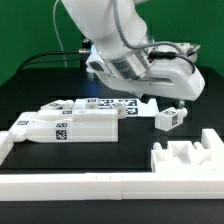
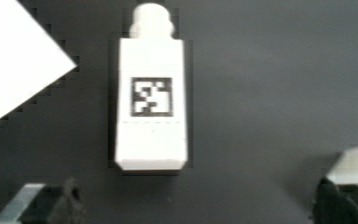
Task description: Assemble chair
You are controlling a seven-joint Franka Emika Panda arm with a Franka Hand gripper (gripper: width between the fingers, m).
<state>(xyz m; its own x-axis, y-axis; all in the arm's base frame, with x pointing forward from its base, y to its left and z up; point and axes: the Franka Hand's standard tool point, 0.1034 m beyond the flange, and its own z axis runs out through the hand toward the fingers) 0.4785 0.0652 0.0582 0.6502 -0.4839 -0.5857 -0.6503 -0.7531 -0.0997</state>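
Note:
In the wrist view a white chair bar (image 2: pixel 153 100) lies flat on the black table. It has a round peg at one end and a square black-and-white tag on its upper face. My gripper (image 2: pixel 194 205) hangs above the table just off the bar's plain end, open, with dark fingertips (image 2: pixel 43 202) set wide apart and nothing between them. In the exterior view the gripper (image 1: pixel 140 88) hovers low over the right half of the table. Two long tagged chair bars (image 1: pixel 65 125) lie at the exterior view's left, and a small tagged block (image 1: pixel 168 118) lies to the right.
The marker board (image 1: pixel 110 102) lies flat behind the long bars. A notched white slab (image 1: pixel 185 155) sits at the front right. A long plain white rail (image 1: pixel 100 185) edges the table's front. Corners of other white parts (image 2: pixel 16 70) show beside the bar in the wrist view.

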